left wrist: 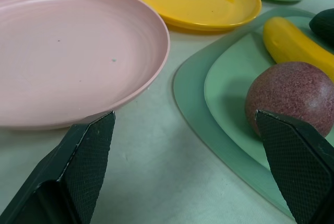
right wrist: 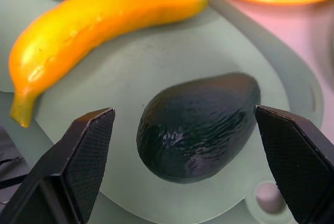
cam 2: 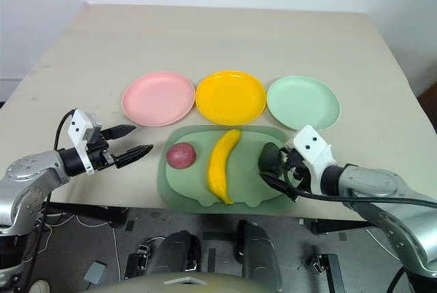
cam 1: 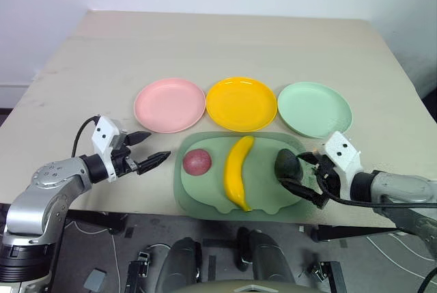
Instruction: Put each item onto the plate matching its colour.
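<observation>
Left gripper (cam 1: 149,148): at the near left, over the bare table, just left of the tray; fingers spread wide, nothing between them; aimed toward the tray and the round fruit.
Table (cam 1: 205,47): beige, wide, bearing everything.
Pink plate (cam 1: 169,104): leftmost of the far row, empty; rim just beside the yellow plate's rim.
Reddish-purple fruit (cam 1: 196,162): small and round, on the left part of the tray, near of the pink plate, apart from the banana.
Tray (cam 1: 188,194): sage green, rounded, at the table's near edge, near of the three plates; holds all three fruits.
Orange-yellow plate (cam 1: 241,104): middle of the row, empty.
Banana (cam 1: 237,172): long, curved, yellow, lying in the middle of the tray, one tip toward the yellow plate and the other toward the near edge.
Avocado (right wrist: 198,125): dark green, egg-shaped, lying on the right part of the tray, right of the banana and apart from it.
Mint green plate (cam 1: 315,109): rightmost of the row, empty.
Right gripper (cam 1: 302,178): at the near right of the tray, fingers spread wide on either side of the avocado; in the wrist view, a gap visible only between the left finger and the fruit.
</observation>
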Robot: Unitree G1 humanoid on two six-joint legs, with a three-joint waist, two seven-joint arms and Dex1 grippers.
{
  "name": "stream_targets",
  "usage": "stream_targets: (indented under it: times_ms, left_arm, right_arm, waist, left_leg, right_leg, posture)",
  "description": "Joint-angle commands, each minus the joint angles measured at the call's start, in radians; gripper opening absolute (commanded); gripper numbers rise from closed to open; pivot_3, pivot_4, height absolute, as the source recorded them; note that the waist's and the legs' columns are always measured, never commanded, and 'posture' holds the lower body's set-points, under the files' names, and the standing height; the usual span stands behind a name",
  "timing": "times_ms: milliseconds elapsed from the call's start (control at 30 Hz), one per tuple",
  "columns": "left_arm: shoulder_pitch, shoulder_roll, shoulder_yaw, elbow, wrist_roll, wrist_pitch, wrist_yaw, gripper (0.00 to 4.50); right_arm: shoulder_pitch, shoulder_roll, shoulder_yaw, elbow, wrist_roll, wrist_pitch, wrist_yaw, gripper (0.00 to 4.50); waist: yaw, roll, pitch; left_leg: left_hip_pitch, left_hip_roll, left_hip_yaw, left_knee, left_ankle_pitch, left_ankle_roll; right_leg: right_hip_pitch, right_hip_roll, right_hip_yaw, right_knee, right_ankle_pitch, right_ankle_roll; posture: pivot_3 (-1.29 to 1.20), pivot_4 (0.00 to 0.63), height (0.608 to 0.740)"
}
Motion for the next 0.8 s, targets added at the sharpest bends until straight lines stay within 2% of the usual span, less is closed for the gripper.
stream_targets:
  times_ms: [33,733,800]
  left_arm:
    - [0.0,0.006,0.021,-0.022,-0.012,0.0,0.0,4.49]
    - [0.028,0.013,0.038,-0.046,-0.02,0.002,0.015,4.49]
    - [0.029,0.014,0.041,-0.048,-0.021,0.003,0.017,4.5]
  right_arm:
    - [-0.012,0.009,0.021,-0.018,-0.018,-0.005,-0.026,4.5]
    - [-0.092,0.079,0.149,0.086,-0.139,-0.019,-0.074,4.5]
    - [-0.092,0.077,0.157,0.092,-0.152,-0.024,-0.073,4.11]
  waist:
    - [0.0,0.0,0.0]
    - [0.0,0.0,0.0]
    - [0.0,0.0,0.0]
  left_leg:
    - [0.0,0.0,0.0,0.0,0.0,0.0]
    - [0.0,0.0,0.0,0.001,0.0,0.0]
    - [0.0,0.0,0.0,0.001,0.0,0.0]
  right_leg:
    - [0.0,0.0,0.0,0.0,0.0,0.0]
    - [0.0,0.0,0.0,0.0,0.001,-0.001]
    - [0.0,0.0,0.0,0.0,0.001,0.0]
  posture:
    - [0.0,0.15,0.74]
    - [0.0,0.15,0.74]
    - [0.0,0.15,0.74]
